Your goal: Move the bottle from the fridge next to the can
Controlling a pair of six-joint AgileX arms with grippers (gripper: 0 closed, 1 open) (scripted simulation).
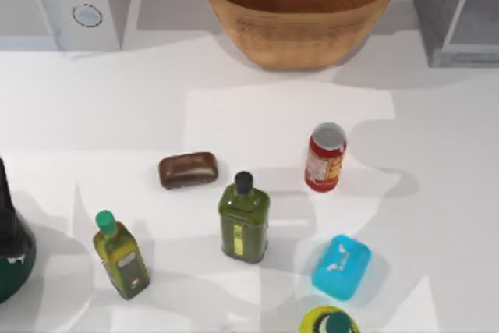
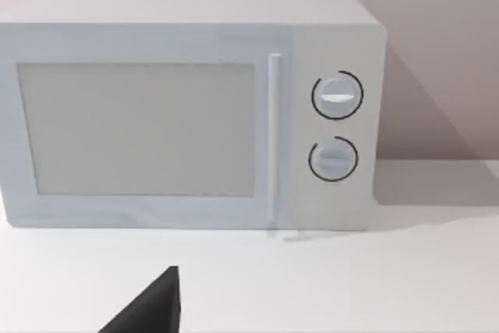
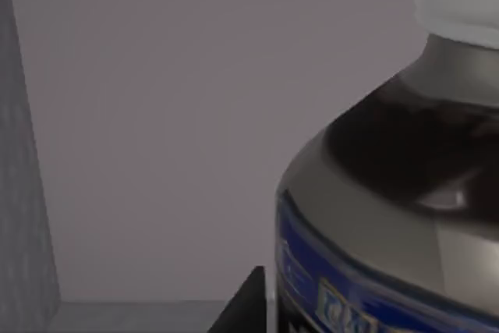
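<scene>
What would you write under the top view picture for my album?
A red can stands on the white table among bottles, with a wicker basket behind and the grey fridge in the corner.

left arm [image 1: 9,247]: rounded black body, glossy dark-green base shell with small white marks | left gripper finger [image 2: 148,309]: matte black wedge | right gripper finger [image 3: 242,306]: black, angular
</scene>
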